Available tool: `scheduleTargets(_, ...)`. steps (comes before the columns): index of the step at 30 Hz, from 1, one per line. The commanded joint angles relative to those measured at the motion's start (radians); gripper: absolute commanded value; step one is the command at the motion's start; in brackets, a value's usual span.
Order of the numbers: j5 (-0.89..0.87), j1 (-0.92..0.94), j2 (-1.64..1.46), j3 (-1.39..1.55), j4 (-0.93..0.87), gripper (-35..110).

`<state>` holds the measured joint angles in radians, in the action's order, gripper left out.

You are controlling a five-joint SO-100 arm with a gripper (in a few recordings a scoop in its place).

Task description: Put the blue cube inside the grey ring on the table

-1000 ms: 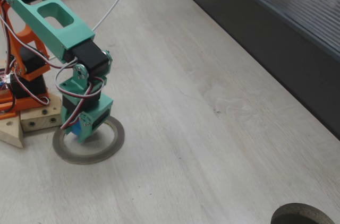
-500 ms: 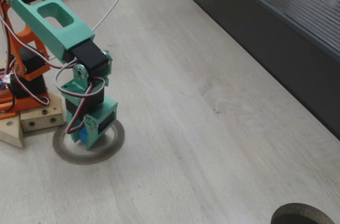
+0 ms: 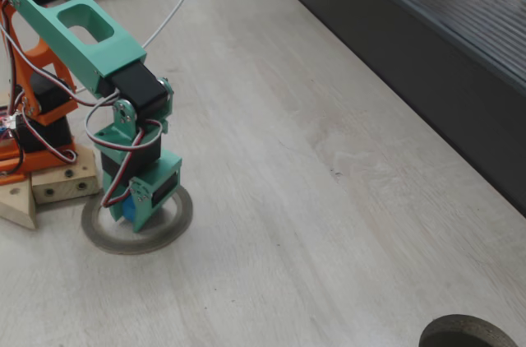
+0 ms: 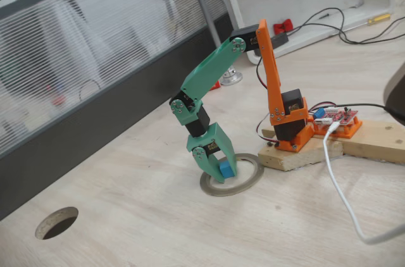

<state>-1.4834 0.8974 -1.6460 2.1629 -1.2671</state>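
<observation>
Nearly done; gripper (image 4: 218, 172) lowered inside the ring (image 4: 253, 177), fingers clamped on the cube (image 4: 225, 169); cube within the ring's opening, low over the table (image 4: 158, 229); left: letting go and lifting away.

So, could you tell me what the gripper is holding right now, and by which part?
The gripper is shut on the blue cube, its fingers pressing opposite side faces, down over the grey ring.

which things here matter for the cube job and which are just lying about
Part of the job:
- blue cube, held between the jaws
- grey ring
- gripper
- table

Lying about:
- white cable
- wooden base block
- round hole in the table
</observation>
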Motion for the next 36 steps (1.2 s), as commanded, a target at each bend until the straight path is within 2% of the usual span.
scheduleTargets(1,-0.006,0.003,-0.034,0.014,-0.006,1)
scheduleTargets(16,-0.006,0.003,-0.041,0.003,-0.008,1)
scheduleTargets(24,-0.006,0.011,-0.242,0.017,-0.008,1)
scheduleTargets(36,-0.006,0.009,-0.247,0.018,-0.008,1)
